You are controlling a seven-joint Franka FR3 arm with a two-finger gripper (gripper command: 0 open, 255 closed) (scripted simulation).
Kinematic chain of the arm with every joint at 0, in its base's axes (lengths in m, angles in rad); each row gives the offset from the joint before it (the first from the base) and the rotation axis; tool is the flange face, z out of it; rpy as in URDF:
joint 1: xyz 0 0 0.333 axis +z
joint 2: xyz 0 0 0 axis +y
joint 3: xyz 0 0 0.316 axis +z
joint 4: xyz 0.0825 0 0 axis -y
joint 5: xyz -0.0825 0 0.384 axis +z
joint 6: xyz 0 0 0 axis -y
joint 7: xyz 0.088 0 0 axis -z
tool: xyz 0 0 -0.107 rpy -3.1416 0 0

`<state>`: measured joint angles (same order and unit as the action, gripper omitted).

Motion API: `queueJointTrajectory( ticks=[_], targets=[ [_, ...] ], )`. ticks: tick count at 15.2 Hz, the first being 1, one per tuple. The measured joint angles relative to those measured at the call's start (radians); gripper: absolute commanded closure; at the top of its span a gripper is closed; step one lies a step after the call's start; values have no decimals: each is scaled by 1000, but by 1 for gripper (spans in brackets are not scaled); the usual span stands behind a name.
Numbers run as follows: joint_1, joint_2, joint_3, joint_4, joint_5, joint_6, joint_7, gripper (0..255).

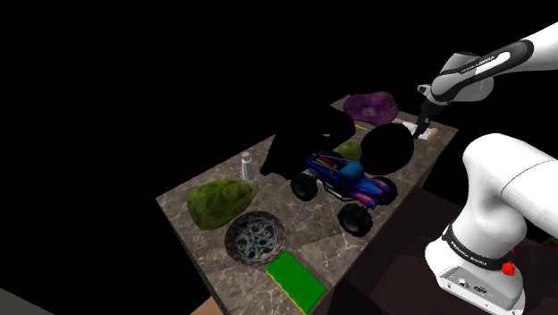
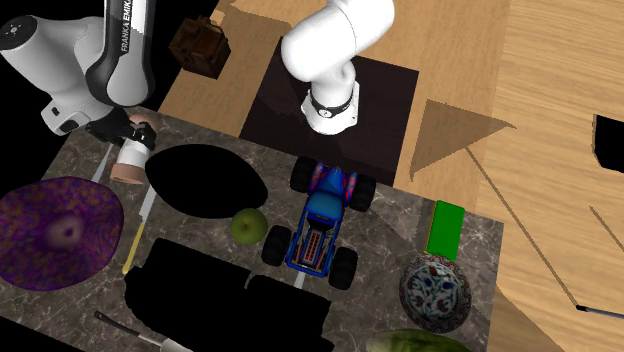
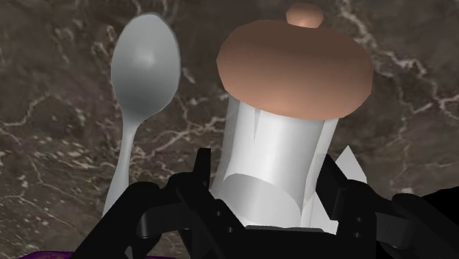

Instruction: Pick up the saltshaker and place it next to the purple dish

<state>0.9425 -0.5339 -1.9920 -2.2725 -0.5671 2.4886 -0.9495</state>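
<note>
Wrist view, saltshaker [image 3: 283,132] clasped between the jaws, spoon [image 3: 143,81] beside

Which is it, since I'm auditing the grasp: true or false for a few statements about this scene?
1. The gripper clasps the saltshaker by its white body. True.
2. The saltshaker's cap is green. False: it is pinkish-brown.
3. A grey spoon lies on the marbled table beside the saltshaker. True.
4. The toy truck stands on the purple dish. False: the blue truck stands on the table, apart from the dish.
</note>
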Motion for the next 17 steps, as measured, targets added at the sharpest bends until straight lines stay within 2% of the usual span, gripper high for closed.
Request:
queueJointTrajectory(
  ticks=[5, 7, 17],
  targets=[
    [0, 0, 0, 0, 0, 0, 0, 255],
    [-17, 8, 21, 2, 14, -12, -8, 255],
    [-171, 72, 208, 17, 119, -110, -65, 255]
  ],
)
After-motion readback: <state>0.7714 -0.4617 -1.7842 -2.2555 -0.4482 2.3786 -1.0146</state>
